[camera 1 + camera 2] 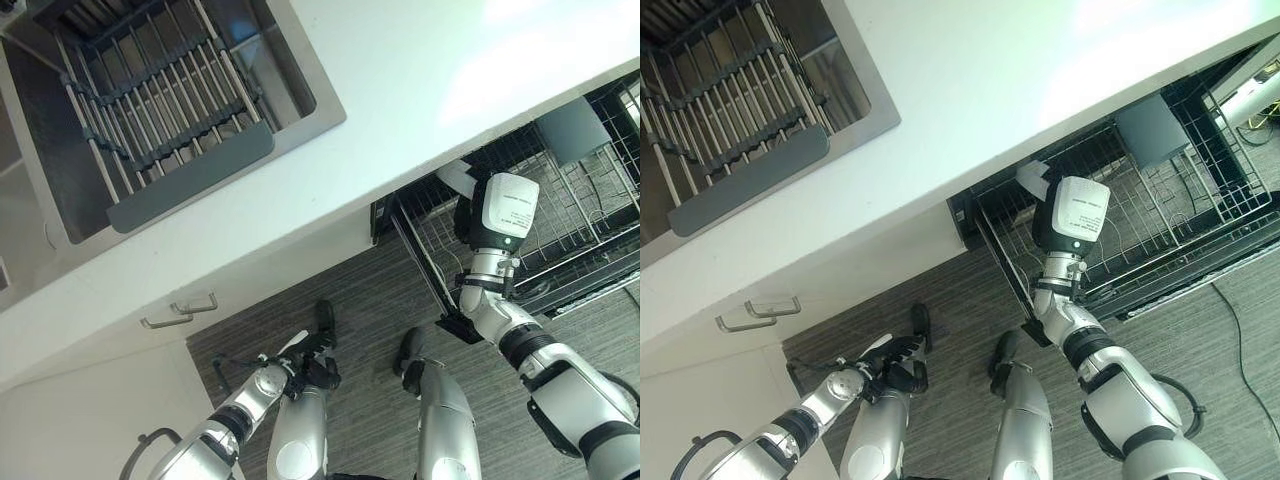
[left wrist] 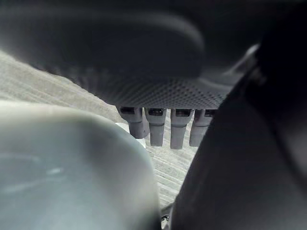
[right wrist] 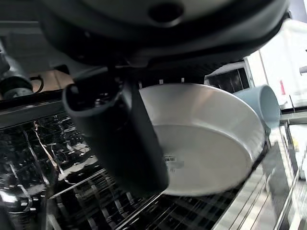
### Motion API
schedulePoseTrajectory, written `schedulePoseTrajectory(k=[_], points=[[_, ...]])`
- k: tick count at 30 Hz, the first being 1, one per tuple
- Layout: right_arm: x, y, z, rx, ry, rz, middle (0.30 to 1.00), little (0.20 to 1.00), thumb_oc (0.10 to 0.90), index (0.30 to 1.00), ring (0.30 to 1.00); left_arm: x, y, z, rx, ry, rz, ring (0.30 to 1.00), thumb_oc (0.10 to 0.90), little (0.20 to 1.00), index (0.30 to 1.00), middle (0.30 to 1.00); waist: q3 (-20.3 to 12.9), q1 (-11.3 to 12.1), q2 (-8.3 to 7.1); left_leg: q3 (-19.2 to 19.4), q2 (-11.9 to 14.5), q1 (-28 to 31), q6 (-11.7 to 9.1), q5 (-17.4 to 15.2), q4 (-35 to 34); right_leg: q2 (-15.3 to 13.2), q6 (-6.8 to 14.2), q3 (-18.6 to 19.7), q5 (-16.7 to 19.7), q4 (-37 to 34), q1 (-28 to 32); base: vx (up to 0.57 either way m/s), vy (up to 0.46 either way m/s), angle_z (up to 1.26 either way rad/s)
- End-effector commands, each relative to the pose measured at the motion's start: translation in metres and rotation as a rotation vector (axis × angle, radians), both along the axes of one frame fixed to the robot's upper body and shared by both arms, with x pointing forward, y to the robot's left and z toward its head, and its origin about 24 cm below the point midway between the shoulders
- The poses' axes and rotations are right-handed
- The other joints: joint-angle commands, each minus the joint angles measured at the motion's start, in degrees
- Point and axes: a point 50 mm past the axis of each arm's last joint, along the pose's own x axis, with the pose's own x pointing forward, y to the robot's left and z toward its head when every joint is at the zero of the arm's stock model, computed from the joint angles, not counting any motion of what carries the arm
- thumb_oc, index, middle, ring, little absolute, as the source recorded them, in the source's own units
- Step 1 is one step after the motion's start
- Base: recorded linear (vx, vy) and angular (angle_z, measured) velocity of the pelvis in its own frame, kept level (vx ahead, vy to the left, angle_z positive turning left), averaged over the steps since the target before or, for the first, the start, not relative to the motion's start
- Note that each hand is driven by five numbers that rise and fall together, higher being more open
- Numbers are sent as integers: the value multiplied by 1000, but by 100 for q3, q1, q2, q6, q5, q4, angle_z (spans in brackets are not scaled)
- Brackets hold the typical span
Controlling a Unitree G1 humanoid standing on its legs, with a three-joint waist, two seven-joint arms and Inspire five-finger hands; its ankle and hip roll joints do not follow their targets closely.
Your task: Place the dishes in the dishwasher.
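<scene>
Right hand [image 3: 115, 143]: your thumb is clamped over the rim of a white bowl [image 3: 206, 143], held above the dishwasher rack [image 1: 1160, 215].
Rack: holds a grey-blue cup [image 3: 261, 103].
Left hand [image 1: 895, 358]: down by the floor, fingers relaxed, holding nothing.
Sink [image 1: 300, 90]: holds a drying rack [image 1: 160, 110].

The right hand [image 3: 120, 143] reaches under the counter [image 1: 420, 90] into the rack [image 1: 1160, 215], so the counter edge and its own wrist hide its fingers in the eye views; the wrist view shows one dark digit across a white bowl [image 3: 206, 139], whose near side it covers, and whether it grips cannot be told. A blue cup [image 3: 261, 103] is half hidden behind the bowl; the sink [image 1: 300, 90] and its drying rack [image 1: 160, 110] are cut by the picture's edge.
</scene>
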Motion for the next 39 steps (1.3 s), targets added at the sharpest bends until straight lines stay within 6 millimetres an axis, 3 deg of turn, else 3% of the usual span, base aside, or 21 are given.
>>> schedulePoseTrajectory(k=[1,4,6,10,15,20,24,27,28,35,37,38,39], points=[[20,18,34,124,114,227,900,900,800,900,900,-29,-7,-22,-40,120,-21,900,800,900,900,900,-96,79,76,-672,-278,-233,-264,-1619,982,281,370,141,-430,-522,208,-23,-4,7],[19,20,1,197,418,314,900,900,800,900,900,-25,-3,-19,-30,122,-10,900,800,900,900,900,-96,84,28,-632,-246,-214,-244,-1619,982,248,356,101,-419,-481,189,-8,-28,7],[19,10,-10,281,626,349,900,900,800,900,900,-18,10,-14,-23,138,34,900,800,900,900,900,-96,90,-43,-606,-214,-182,-212,-1605,982,216,377,53,-381,-429,167,1,-92,6],[20,2,-4,369,819,408,900,900,800,900,900,-15,26,-7,1,143,61,900,800,900,900,900,-96,63,-135,-565,-166,-156,-176,-1566,982,235,401,44,-346,-353,135,5,-70,1],[11,1,28,396,791,460,900,900,800,900,900,-23,40,-10,25,159,126,900,800,900,900,900,-96,-123,-313,-471,-61,-125,-135,-1513,982,350,401,171,-340,-254,75,2,-3,-1],[-10,-1,60,386,595,503,900,900,800,900,900,-28,45,-14,29,166,188,900,800,900,900,900,-96,-371,-456,-352,-3,-143,-118,-1488,982,419,411,315,-332,-198,-27,-5,7,-11],[-34,-11,96,334,307,516,900,900,800,900,900,-35,46,-19,16,169,221,900,800,900,900,900,-96,-566,-494,-254,37,-123,-123,-1511,982,461,422,442,-329,-214,-53,-20,44,-11],[-67,-8,150,336,-209,618,900,900,800,900,900,-41,40,-24,-8,171,244,900,800,900,900,900,-96,-667,-450,-194,85,-196,-109,-1427,982,536,374,511,-196,-307,-127,-40,95,-13],[-77,-6,159,376,-319,666,900,900,800,900,900,-43,36,-26,-18,173,249,900,800,900,900,900,-96,-700,-438,-179,82,-179,-119,-1439,982,534,382,544,-206,-295,-129,25,156,-19],[-149,-40,164,614,-989,787,900,900,800,900,900,-56,27,-38,-75,181,293,900,800,900,900,900,-96,-991,-399,-15,55,-76,-133,-1538,982,487,336,698,-329,-204,-145,12,89,-17],[-166,-55,152,673,-1241,671,900,900,800,900,900,-58,27,-40,-66,188,295,900,800,900,900,900,-96,-1064,-396,16,51,-40,-133,-1565,982,478,331,712,-336,-226,-119,11,45,-2],[-175,-66,137,668,-1501,378,900,900,800,900,900,-58,25,-40,-60,192,295,900,800,900,900,900,-96,-1116,-386,35,54,-14,-127,-1597,982,488,322,743,-343,-245,-104,14,51,-3],[-176,-74,131,660,-1590,209,900,900,800,900,900,-58,24,-41,-61,193,295,900,800,900,900,900,-96,-1141,-372,38,53,-2,-126,-1611,982,501,314,758,-351,-264,-86,14,50,-7]])
